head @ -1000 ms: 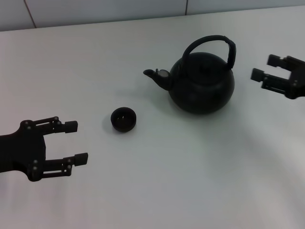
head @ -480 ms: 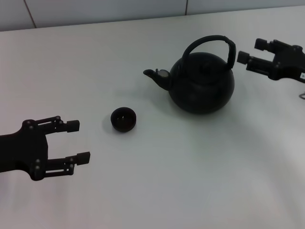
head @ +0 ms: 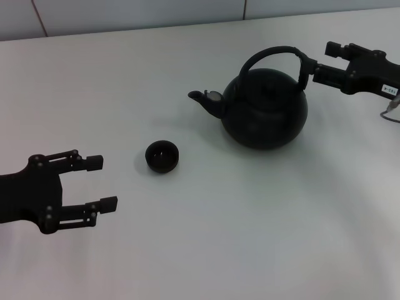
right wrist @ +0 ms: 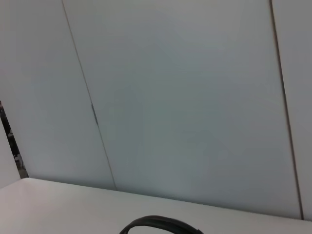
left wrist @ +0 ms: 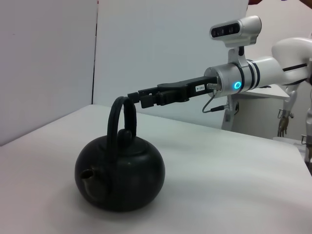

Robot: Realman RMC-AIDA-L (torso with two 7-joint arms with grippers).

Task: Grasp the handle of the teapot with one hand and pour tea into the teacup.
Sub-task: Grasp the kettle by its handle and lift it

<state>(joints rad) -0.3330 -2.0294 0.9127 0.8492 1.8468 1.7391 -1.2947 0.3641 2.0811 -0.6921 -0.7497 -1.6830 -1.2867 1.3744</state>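
The glossy black teapot stands upright on the white table, spout toward the small dark teacup at its left. Its arched handle stands up over the lid. My right gripper, with a white label, is open at the handle's right end, at the height of its top; I cannot tell if it touches. The left wrist view shows this gripper beside the handle of the teapot. The handle's arc shows in the right wrist view. My left gripper is open and empty, near left of the cup.
A tiled wall runs behind the table's far edge. A white arm segment with a blue light and a camera unit show behind the right gripper in the left wrist view.
My right gripper has moved left and farther back, from well right of the teapot to the handle's right end. The left gripper, teapot and cup have stayed in place.
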